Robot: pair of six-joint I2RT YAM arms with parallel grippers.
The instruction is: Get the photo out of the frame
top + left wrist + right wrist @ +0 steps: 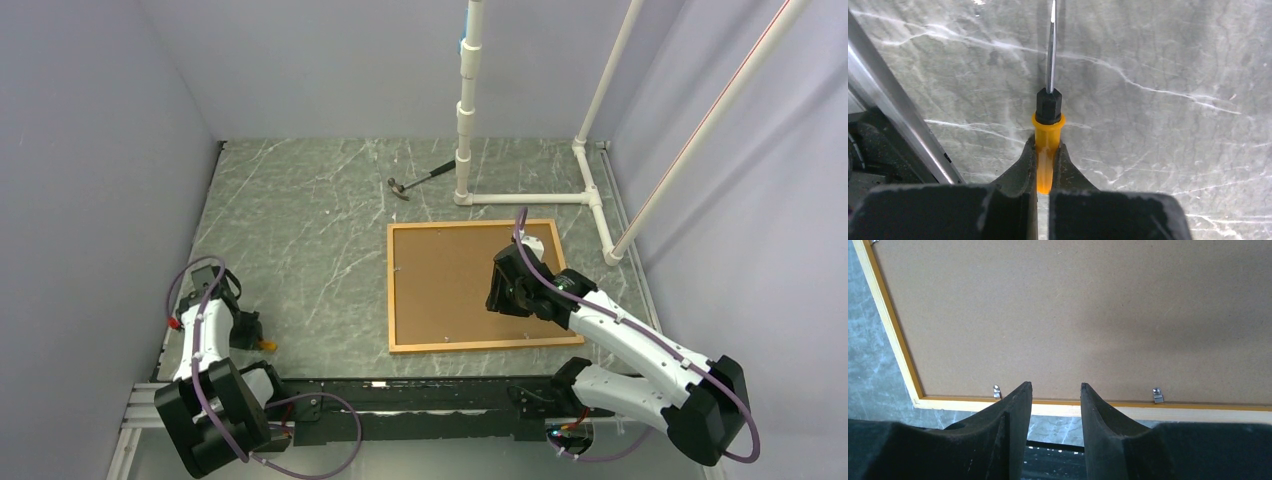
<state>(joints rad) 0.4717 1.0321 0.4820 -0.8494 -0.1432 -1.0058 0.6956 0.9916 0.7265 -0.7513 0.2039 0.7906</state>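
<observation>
Left wrist: hand point(1047, 150) tight on screwdriver point(1048, 107); right wrist: photo point(450, 285) apparently face-down in frame point(470, 346).

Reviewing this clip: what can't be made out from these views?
- Printed side of the photo: turned down in the frame, top and right wrist views.
- Tip of the screwdriver: cut off by the left wrist view's top edge.
- Frame's right edge: partly under the right arm, top view.
</observation>
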